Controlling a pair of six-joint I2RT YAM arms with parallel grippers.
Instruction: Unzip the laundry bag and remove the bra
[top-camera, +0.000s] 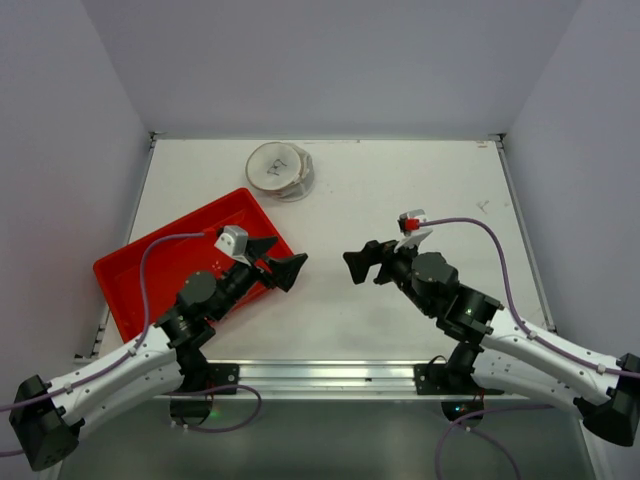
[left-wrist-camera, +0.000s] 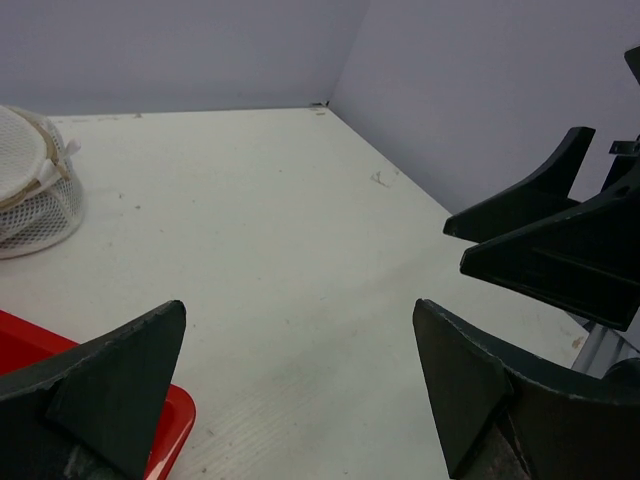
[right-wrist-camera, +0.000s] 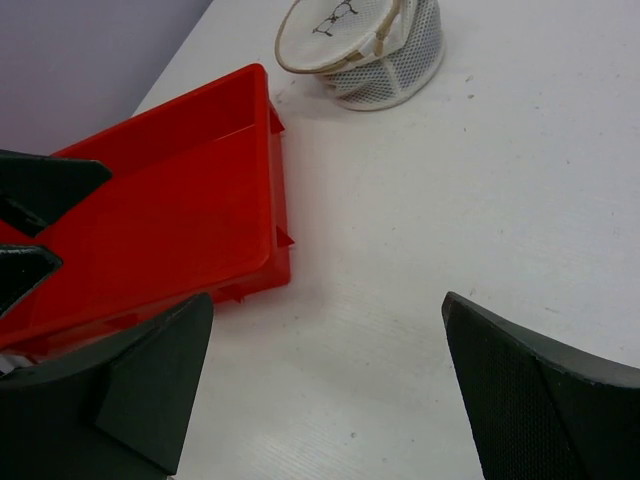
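The laundry bag, a small round white mesh drum with its circular lid up, stands at the back of the table. It also shows in the left wrist view and the right wrist view. The bra is hidden; only a dark mark printed on the lid shows. My left gripper is open and empty over the tray's right edge. My right gripper is open and empty, facing the left one across the table's middle. Both are well short of the bag.
A red rectangular plastic tray lies at the left, seen in the right wrist view too, with nothing in it. White walls close the table at the back and both sides.
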